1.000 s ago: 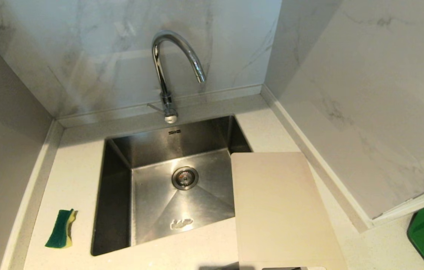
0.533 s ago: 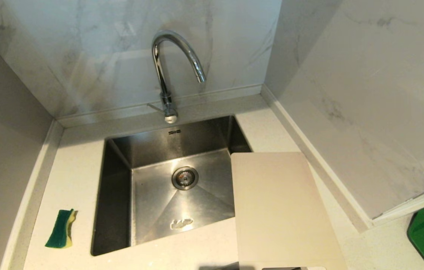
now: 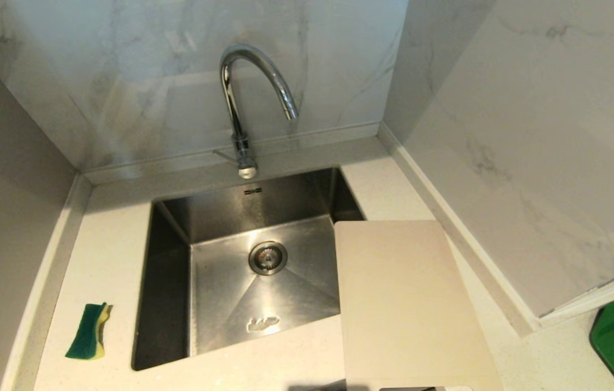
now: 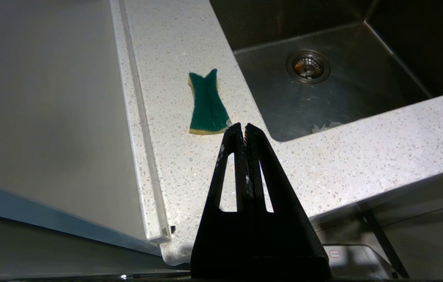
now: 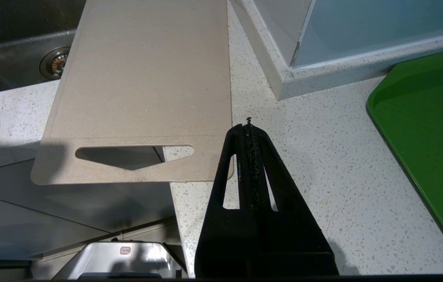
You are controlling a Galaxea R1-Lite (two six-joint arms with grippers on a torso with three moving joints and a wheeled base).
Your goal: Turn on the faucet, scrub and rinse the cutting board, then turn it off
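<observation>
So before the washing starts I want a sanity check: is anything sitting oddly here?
Yes: the cutting board lies partly over the sink's right corner, and its handle end sticks out past the counter's front edge. The faucet is dry, the sponge lies flat.

I stand in a kitchen; a steel sink [image 3: 241, 282], chrome faucet [image 3: 247, 103], speckled countertop [image 3: 111, 250], marble-look walls [image 3: 529, 136].

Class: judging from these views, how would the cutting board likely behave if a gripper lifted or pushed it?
The cutting board looks thin and flat, so probably light and slightly flexible. Its smooth surface may slide easily on the counter. Its handle end overhangs the counter edge, so pressing there might tip it.
</observation>
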